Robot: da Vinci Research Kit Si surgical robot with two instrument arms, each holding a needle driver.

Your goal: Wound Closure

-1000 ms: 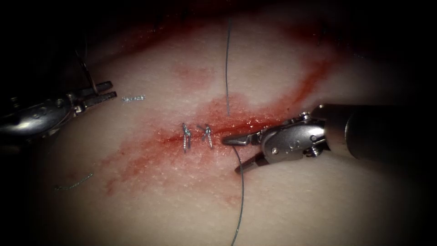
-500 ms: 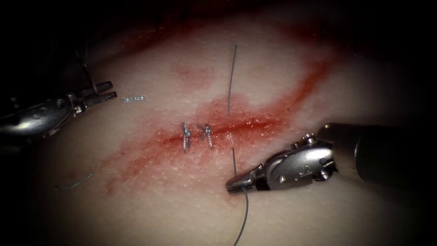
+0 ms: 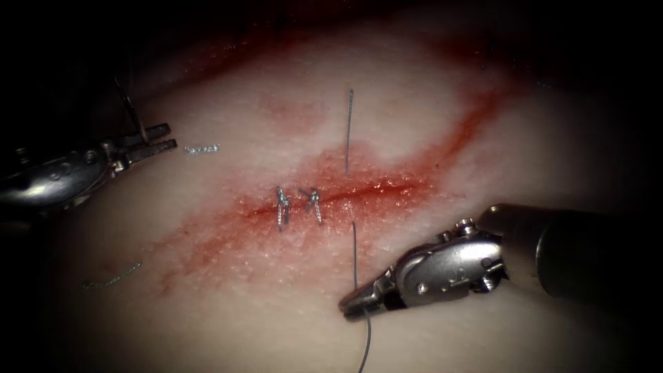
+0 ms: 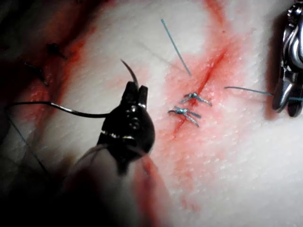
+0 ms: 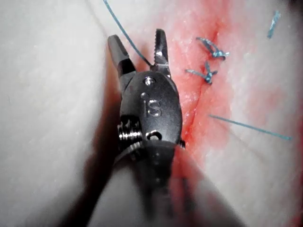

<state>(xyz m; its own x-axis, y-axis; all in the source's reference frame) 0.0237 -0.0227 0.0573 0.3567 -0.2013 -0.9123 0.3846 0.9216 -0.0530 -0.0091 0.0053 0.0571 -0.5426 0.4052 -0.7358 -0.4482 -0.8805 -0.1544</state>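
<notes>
Two slim steel needle drivers sit over the pale pork-belly tissue [image 3: 242,318]. Nearest, at the lower right of the endoscope frame, the right tool [image 3: 358,304] lies low over the tissue on the near side of the cut. Its wrist view shows its jaws [image 5: 139,49] spread, and the thin grey-blue thread [image 3: 354,255] runs between them close to the hinge. That thread climbs from the jaws to the tissue just below the narrow red cut [image 3: 373,188] at mid-frame. Two knotted stitches [image 3: 282,207] cross the cut's left part, amid smeared red fluid [image 3: 207,242]. Beyond the cut, a short free length of thread rises toward the upper centre. Two cut ends of thread [image 3: 202,148] lie loose on the left. At the far left, the left tool [image 3: 160,138] pinches the dark curved needle [image 4: 130,71]. A short pointed stretch juts past the jaws, clear of the tissue and well left of the cut.
</notes>
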